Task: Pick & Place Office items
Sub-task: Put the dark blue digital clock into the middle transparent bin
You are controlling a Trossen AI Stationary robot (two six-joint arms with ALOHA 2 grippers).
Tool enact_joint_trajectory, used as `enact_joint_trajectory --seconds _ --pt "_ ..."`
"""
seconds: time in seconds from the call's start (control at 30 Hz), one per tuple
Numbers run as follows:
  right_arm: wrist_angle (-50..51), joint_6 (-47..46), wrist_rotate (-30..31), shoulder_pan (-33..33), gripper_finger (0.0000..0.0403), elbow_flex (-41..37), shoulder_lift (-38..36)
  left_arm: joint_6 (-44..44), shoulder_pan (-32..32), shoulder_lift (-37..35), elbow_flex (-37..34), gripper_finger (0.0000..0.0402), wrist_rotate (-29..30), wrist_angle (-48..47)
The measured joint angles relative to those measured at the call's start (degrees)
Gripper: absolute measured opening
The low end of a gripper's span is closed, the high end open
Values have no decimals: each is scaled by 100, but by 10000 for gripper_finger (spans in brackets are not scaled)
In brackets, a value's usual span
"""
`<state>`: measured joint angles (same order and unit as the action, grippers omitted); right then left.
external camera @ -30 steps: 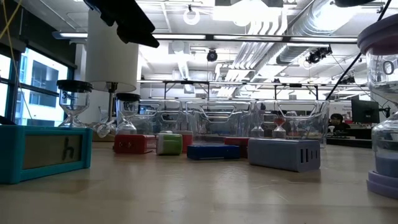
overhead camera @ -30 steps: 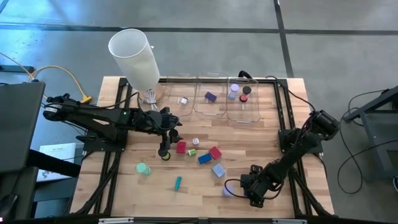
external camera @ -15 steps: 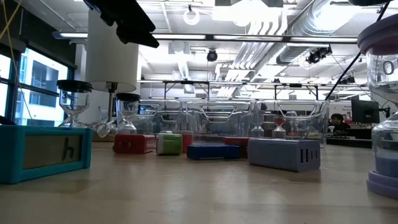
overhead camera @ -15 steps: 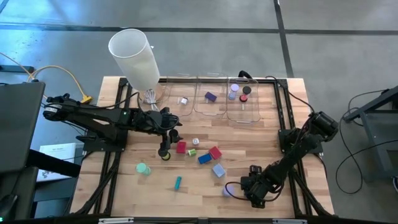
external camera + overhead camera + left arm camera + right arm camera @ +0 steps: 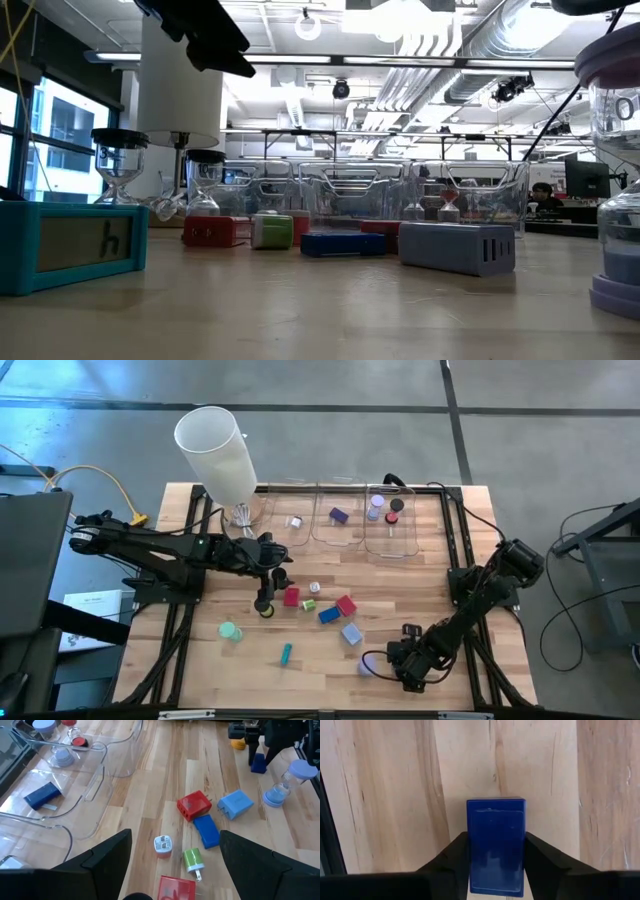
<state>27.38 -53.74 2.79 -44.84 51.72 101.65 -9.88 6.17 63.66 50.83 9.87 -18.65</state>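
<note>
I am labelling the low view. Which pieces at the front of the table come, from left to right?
teal box → red block → green piece → blue block → lavender block → lavender sand timer

In the low view, a lavender hourglass is cut off by the right edge. In the high view, the right gripper hides whatever it holds. In the right wrist view, the blue block runs off the bottom edge. Small pieces in the clear bins, upper centre, are too small to identify.
</note>
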Motion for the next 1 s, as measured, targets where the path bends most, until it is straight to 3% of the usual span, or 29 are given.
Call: enact_joint_trajectory --seconds 0.17,0.37,0.47,0.67,1.0 --pt "7 -59 70 18 134 -12 -72 -12 0 0 0 294 0 -1" --pt "593 -69 793 20 134 225 -230 -63 0 0 0 294 0 -7" --pt "1252 -92 1119 61 134 429 -251 -89 0 0 0 294 0 -13" --pt "2505 -250 962 242 134 967 -262 -89 0 0 0 294 0 -13" --pt "4674 -135 1676 690 134 2246 -278 -96 0 0 0 294 0 -8"
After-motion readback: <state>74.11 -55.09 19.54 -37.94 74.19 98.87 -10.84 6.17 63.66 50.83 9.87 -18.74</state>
